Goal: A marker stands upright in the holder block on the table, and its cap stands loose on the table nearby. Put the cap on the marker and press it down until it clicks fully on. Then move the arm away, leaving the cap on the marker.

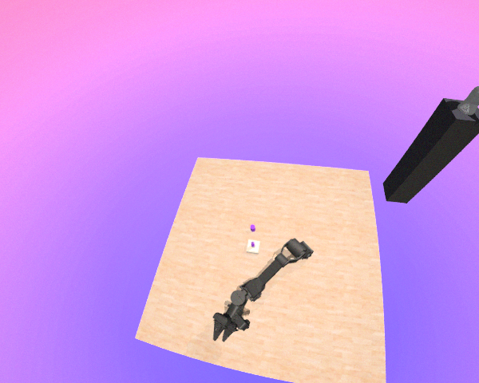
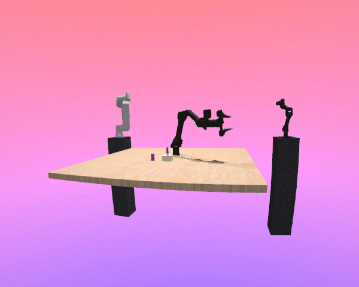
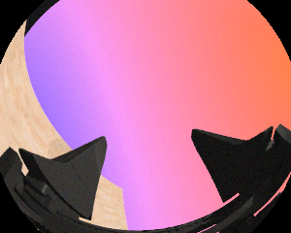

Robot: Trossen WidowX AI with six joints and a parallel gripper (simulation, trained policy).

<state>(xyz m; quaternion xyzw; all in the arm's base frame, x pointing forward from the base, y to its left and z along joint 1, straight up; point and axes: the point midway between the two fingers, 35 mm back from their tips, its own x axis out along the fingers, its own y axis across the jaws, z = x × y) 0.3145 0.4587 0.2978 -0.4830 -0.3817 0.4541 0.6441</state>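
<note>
The purple marker [image 1: 252, 244] [image 2: 167, 150] stands upright in the white holder block [image 1: 250, 250] [image 2: 166, 158]. The purple cap [image 1: 252, 227] [image 2: 152, 156] stands upright on the table, apart from the block, to its left in the exterior view. My gripper [image 1: 219, 339] [image 2: 231, 122] [image 3: 149, 138] is open and empty. It hangs high above the table, far from the marker and the cap, on the other side of the block from the cap. Neither marker nor cap shows in the wrist view.
The wooden table [image 1: 297, 198] [image 2: 127, 170] [image 3: 7, 107] bears the arm's base. Beyond its edges stand a dark pedestal [image 1: 429, 156] [image 2: 121, 200] with a grey arm and another dark pedestal [image 2: 283, 185] with a small black arm.
</note>
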